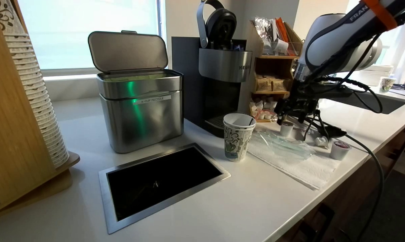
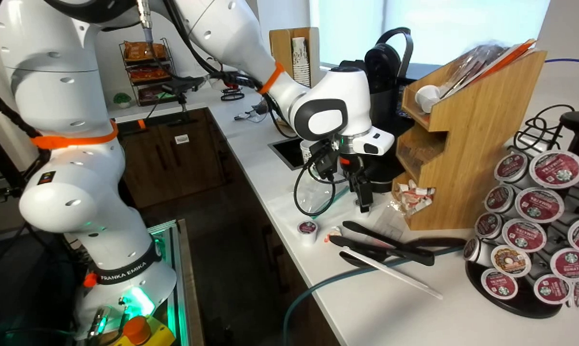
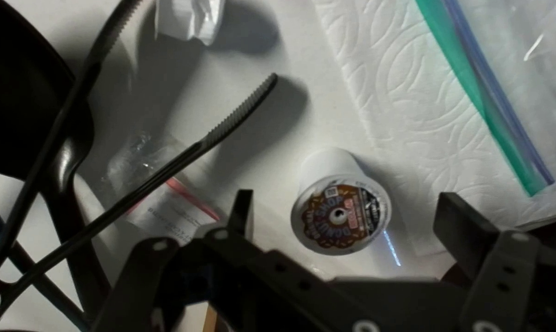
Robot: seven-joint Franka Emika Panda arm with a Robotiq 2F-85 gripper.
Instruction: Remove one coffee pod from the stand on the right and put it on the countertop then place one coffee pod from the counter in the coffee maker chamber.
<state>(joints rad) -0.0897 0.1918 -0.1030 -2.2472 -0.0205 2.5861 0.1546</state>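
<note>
In the wrist view a white coffee pod with a brown donut label [image 3: 340,216] stands upright between my gripper's fingers, apart from both. My gripper [image 3: 344,203] is open and empty, pointing down over it. The pod [image 1: 286,129] also shows in an exterior view just below the gripper [image 1: 290,118]. A second pod with a dark red lid [image 1: 339,151] stands near the counter edge; it also shows in an exterior view [image 2: 307,231]. The black pod stand [image 2: 515,305] holds several pods. The coffee maker [image 1: 224,64] has its lid raised; its chamber's inside is hidden.
Black utensils [image 2: 390,247] and a blue hose [image 2: 347,276] lie near the pods. A paper towel [image 1: 303,171] with a plastic bag [image 1: 289,146] lies beside them. Paper cups [image 1: 238,137], a wooden organizer [image 2: 481,154], a recycle bin [image 1: 145,117] and a counter opening [image 1: 106,201] stand around.
</note>
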